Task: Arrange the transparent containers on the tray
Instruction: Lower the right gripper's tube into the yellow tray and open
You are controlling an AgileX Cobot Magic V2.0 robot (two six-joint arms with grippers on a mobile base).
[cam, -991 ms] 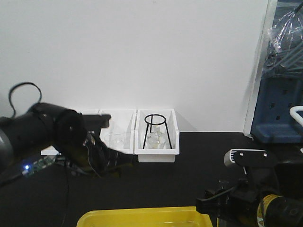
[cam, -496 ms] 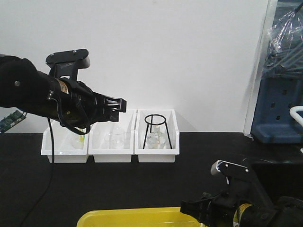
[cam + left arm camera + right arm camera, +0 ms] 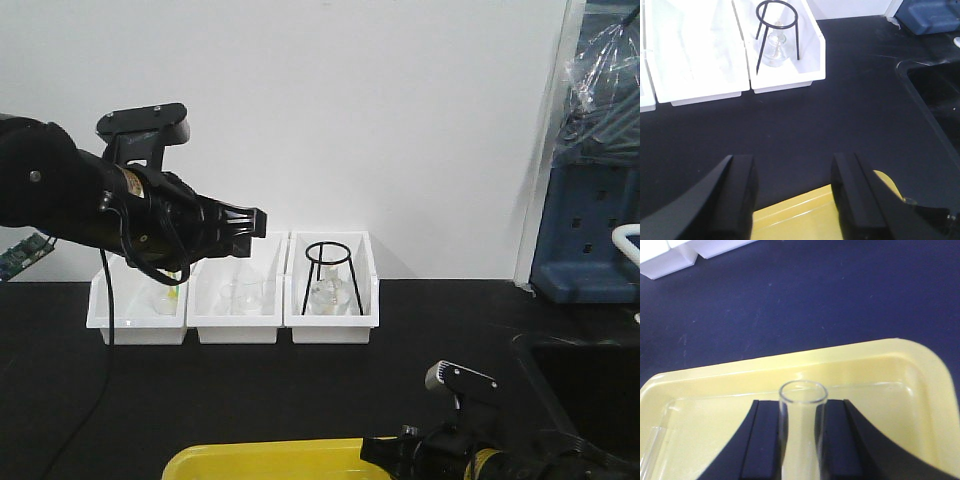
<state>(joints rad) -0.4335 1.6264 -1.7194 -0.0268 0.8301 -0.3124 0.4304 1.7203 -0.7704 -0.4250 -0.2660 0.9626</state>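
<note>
Between the jaws of the right gripper (image 3: 801, 407): a test tube (image 3: 801, 440), clamped, rim toward 12 o'clock, low down at the yellow tray (image 3: 910, 365).
Left gripper (image 3: 795, 192): jaws apart, empty, held high.
White bins (image 3: 785, 82): at 11 o'clock, well apart.
Risk: let go, the round tube would likely roll.
Unclear: tube's lower end cut off; a clear streak at 8 o'clock may be another tube.

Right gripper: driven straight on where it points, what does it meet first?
Probably the tray floor. The tube in the right gripper juts past its fingers, so glass would touch first. Depth is unclear.
</note>
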